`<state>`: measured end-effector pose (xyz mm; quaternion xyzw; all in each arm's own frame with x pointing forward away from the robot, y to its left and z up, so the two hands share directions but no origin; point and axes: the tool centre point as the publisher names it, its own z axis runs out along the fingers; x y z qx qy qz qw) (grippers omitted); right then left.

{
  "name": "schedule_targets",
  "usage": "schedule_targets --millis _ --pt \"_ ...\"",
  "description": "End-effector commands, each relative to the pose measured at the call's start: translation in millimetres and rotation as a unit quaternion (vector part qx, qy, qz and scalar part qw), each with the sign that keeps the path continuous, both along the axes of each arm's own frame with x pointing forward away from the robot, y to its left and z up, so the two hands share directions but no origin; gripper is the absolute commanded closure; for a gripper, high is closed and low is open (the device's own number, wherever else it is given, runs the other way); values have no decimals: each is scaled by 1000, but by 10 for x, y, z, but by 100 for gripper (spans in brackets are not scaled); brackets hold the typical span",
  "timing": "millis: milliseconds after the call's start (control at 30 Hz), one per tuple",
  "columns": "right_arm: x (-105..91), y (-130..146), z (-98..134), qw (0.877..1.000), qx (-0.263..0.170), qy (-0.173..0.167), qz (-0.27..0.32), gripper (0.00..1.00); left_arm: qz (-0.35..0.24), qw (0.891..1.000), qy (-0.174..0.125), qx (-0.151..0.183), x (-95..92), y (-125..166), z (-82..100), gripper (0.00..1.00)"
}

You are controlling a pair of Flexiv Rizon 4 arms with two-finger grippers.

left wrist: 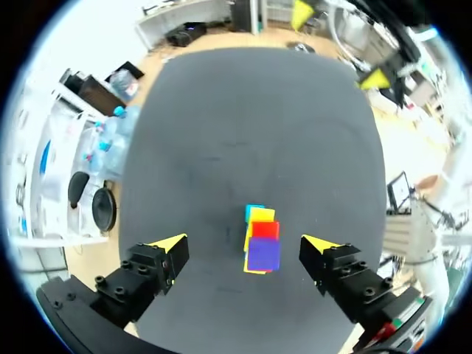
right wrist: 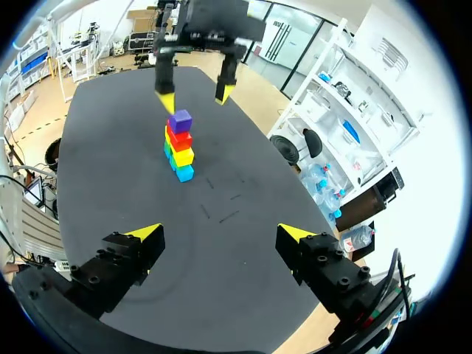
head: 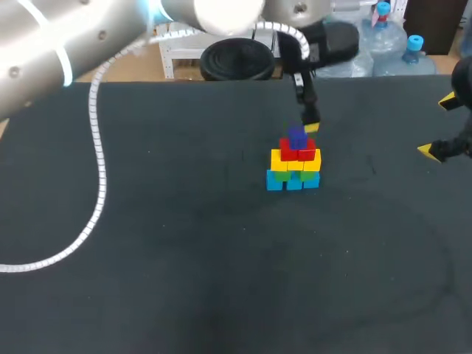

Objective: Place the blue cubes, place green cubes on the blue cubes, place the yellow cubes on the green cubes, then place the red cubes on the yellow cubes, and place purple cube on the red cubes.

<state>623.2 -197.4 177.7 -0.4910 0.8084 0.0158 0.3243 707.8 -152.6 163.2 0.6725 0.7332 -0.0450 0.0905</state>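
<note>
A small pyramid of cubes stands mid-table: blue cubes at the base, then green cubes, yellow cubes and red cubes, with a purple cube on top. My left gripper hangs just above the purple cube, open, its fingers wide on either side and touching nothing. From the right wrist, the left gripper shows over the stack's purple cube. My right gripper stands open and empty at the table's right edge, far from the stack.
The dark table is bare around the stack. My left arm's white cable loops down over the table's left part.
</note>
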Motion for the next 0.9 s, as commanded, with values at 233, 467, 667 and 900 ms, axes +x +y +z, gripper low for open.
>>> schedule_targets --millis 233,467,667,900 --pt "-15 9 -17 1000 0 -4 -3 0 62 985 -105 -125 -128 268 315 0" --pt "-15 9 -17 1000 0 -4 -3 0 163 955 -149 -197 -38 514 318 0" --pt "-15 9 -17 1000 0 -4 -3 0 205 929 -197 -237 111 651 423 0" --pt "-15 9 -17 1000 0 -4 -3 0 247 905 -231 -259 275 806 512 0"
